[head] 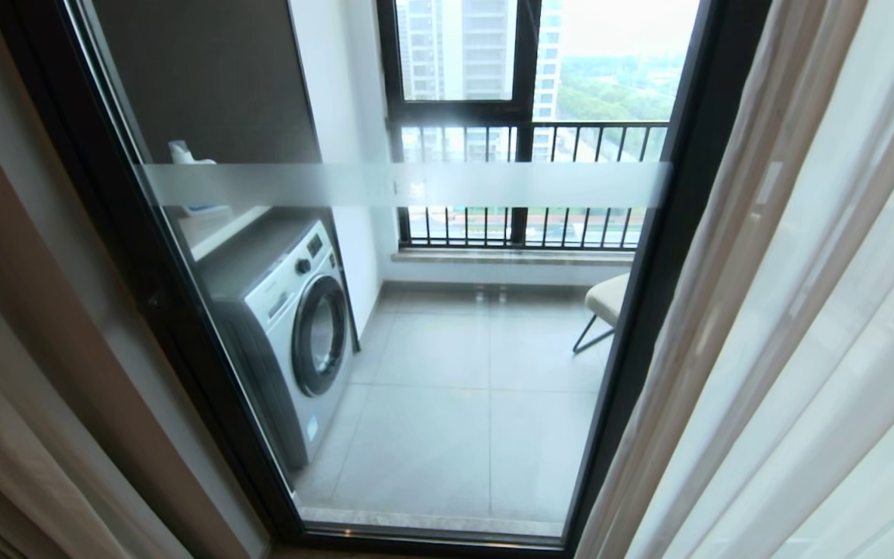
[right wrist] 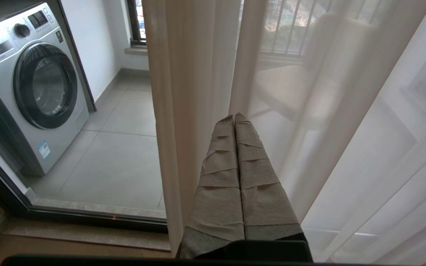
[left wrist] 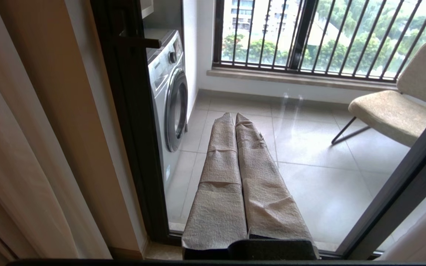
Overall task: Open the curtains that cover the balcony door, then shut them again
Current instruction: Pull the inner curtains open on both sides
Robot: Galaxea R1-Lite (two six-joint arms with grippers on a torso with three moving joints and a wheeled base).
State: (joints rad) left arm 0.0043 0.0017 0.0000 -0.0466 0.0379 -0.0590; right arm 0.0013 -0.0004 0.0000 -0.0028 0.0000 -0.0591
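Here, curtains point(head: 788, 326) parted, balcony door point(head: 416, 326) glass exposed between edges

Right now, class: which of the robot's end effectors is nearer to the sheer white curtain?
Right. The right end effector points at the sheer white curtain just ahead of it; the left end effector faces the bare glass of the balcony door, with that curtain off to its side.

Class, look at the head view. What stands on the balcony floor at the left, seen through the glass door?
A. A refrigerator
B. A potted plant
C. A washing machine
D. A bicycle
C: a front-loading washing machine with a round door stands behind the door glass on the left, opposite a chair at the right.
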